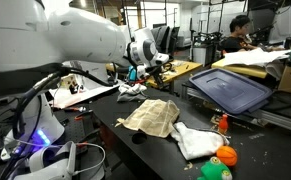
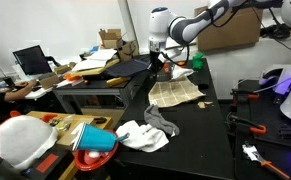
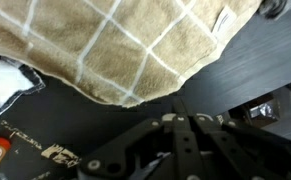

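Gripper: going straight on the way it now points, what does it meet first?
Probably the bare black tabletop, just short of the edge of the tan checked towel. The gripper is shut and empty. Depth is unclear, so the towel might come first.

The white Franka arm (image 2: 190,25) showed smooth, glossy, rounded links, with dark bands ringing the joints in both exterior views. Its Robotiq gripper (image 3: 185,122) was matt black, and the wrist view revealed angular linkages pinned with small round bolts.
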Motion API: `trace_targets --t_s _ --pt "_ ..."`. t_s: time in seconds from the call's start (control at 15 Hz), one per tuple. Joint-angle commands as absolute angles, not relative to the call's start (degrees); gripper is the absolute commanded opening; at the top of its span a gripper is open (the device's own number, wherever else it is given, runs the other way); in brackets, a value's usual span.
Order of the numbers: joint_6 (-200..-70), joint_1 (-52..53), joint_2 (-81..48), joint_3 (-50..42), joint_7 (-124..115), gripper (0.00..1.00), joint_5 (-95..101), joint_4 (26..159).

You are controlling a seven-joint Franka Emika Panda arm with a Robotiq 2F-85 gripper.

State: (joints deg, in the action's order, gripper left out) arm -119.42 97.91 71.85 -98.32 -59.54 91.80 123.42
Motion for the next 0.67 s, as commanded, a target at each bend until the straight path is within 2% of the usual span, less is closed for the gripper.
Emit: trace_targets --t_s 0.0,0.6 --pt "-117.7 96.7 71.5 -98.2 -56.7 0.00 84.4 127.2" --pt "-115.4 100.1 70.4 -109.4 -59.7 0.00 85.7 130.9"
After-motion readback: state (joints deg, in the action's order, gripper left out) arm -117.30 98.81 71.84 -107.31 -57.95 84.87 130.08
